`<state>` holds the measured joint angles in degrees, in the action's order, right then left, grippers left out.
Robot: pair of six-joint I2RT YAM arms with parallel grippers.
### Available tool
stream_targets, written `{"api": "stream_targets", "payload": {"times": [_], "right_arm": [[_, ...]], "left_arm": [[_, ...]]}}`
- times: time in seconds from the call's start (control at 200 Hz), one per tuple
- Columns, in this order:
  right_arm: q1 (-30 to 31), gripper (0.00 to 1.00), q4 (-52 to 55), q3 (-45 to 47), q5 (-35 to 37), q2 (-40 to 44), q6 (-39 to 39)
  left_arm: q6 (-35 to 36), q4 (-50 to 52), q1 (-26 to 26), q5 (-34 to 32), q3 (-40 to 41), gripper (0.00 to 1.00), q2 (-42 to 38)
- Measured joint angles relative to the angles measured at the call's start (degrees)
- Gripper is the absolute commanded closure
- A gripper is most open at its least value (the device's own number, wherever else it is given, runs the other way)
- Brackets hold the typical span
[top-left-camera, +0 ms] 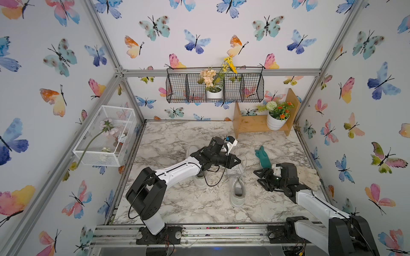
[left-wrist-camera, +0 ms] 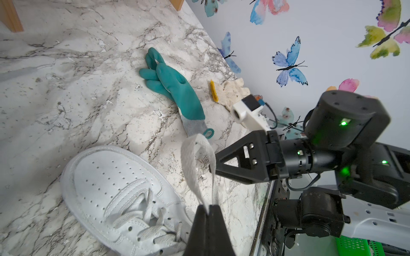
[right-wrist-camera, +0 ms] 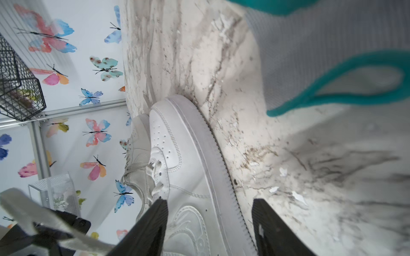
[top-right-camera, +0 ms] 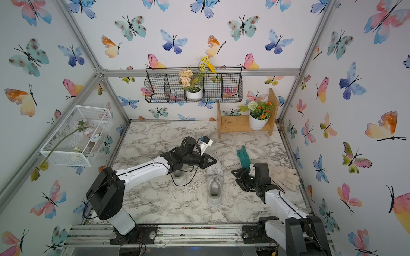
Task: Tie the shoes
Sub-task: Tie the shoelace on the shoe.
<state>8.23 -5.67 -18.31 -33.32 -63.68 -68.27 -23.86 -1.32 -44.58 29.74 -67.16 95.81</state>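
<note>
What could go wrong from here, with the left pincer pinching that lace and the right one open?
1. The left pincer grips the lace loop only at its very tips; a hard pull may slip it free.
2. The right pincer stands open beside the loop; closing there could miss, or catch the cuff of the teal glove close by.
3. Nothing pins the shoe, so pulling could drag it.
</note>
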Motion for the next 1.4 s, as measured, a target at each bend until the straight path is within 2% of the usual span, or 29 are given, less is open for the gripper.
{"api": "stream_targets", "payload": {"times": [0.275,0.651,0.776,0.851,0.976,1.041,1.397], "right_arm": [[1.05,0.29,-7.30,0.37,-1.29,-1.70,-9.14],[8.26,0.32,-13.44,0.35,-1.18,-5.97,-15.34],[10.80,0.41,-15.26,0.13,-0.96,-7.08,-17.31],[11.78,0.50,-16.13,-0.22,-0.94,-7.54,-17.99],[12.11,0.83,-16.70,-0.52,-0.35,-7.58,-18.78],[12.11,0.97,-16.33,-1.03,0.50,-7.41,-18.45],[12.11,0.98,-4.76,-5.57,10.29,-0.79,-8.83]], "left_arm": [[-0.20,-0.13,0.00,0.00,0.02,1.00,-0.28],[-0.52,-0.13,0.00,0.00,0.02,1.00,-0.28],[-0.61,-0.13,0.00,0.00,0.02,1.00,-0.28],[-0.61,-0.13,0.00,0.02,0.02,1.00,-0.28],[-0.61,-0.13,0.00,0.00,0.02,1.00,-0.28],[-0.61,-0.13,0.00,0.02,0.02,1.00,-0.28],[-0.85,-0.66,0.00,0.24,0.02,1.00,-0.28]]}}
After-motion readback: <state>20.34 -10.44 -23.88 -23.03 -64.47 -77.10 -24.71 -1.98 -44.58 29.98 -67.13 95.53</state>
